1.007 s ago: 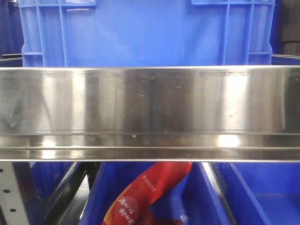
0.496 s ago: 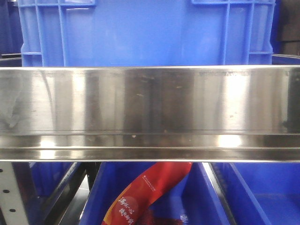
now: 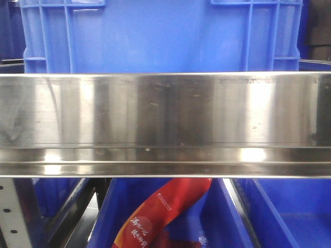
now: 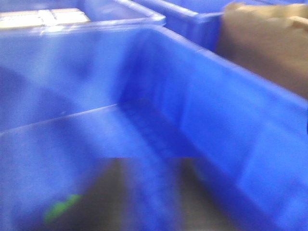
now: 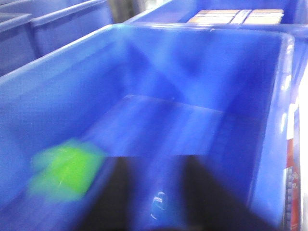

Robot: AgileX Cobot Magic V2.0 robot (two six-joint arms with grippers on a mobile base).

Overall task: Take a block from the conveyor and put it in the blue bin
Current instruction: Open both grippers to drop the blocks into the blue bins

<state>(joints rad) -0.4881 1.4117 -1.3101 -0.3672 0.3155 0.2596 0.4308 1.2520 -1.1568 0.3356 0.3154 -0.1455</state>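
Block in the bin, right arm above it with nothing in its jaws

From the right wrist view the green block point(image 5: 65, 173) lies on the floor of the blue bin point(image 5: 57, 72), near its left wall, blurred; the right gripper point(image 5: 151, 192) hangs over that floor, fingers apart with bare blue between them. The left gripper point(image 4: 144, 197) is over a bin too, fingers apart, a green speck point(image 4: 60, 208) low by its left finger. Placing looks done; next comes lifting clear toward the conveyor, unseen here.
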